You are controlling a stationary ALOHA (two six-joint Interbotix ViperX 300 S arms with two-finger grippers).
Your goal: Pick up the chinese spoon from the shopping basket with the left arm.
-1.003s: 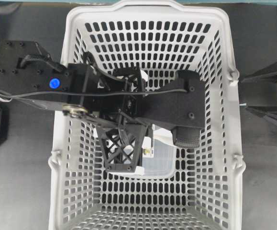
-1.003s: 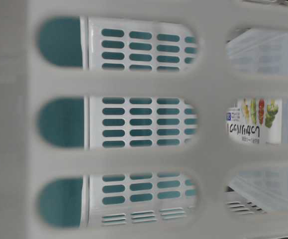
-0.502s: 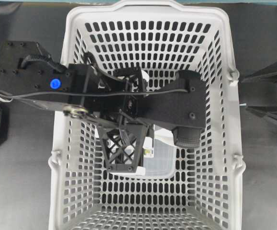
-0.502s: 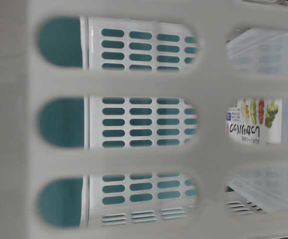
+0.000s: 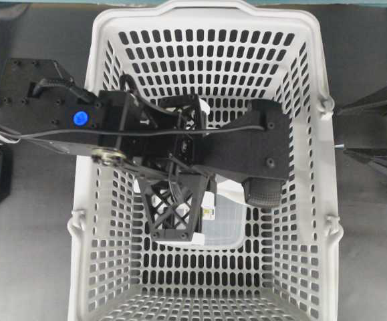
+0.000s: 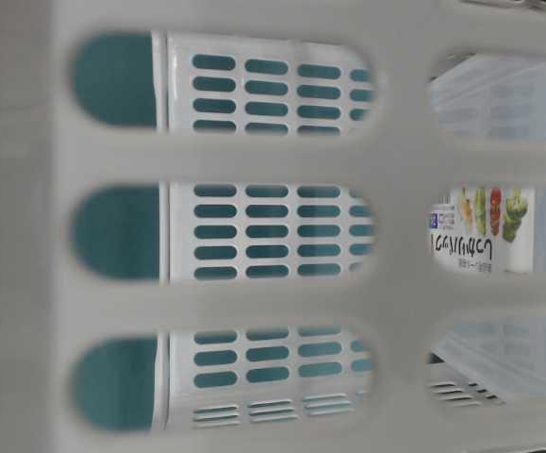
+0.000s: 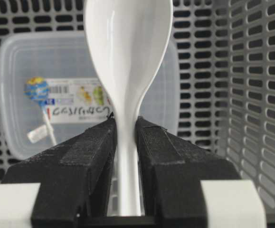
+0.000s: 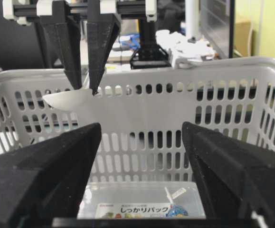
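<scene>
The white chinese spoon [image 7: 128,57] is held by its handle in my left gripper [image 7: 125,121], bowl pointing away from the camera. In the right wrist view the left gripper [image 8: 86,90] points down and is shut on the spoon [image 8: 66,100], which hangs level just below the rim of the shopping basket [image 8: 175,95], well above its floor. In the overhead view the left arm [image 5: 79,118] reaches over the basket [image 5: 213,13] and hides part of the spoon. My right gripper [image 8: 141,126] is open and empty.
A clear lidded container [image 7: 33,71] with a printed label and a lollipop lies on the basket floor under the spoon; it also shows in the overhead view [image 5: 226,224] and the right wrist view [image 8: 137,199]. Slotted basket walls [image 7: 251,95] stand close around.
The left arm has hardly moved. The table-level view is unchanged.
</scene>
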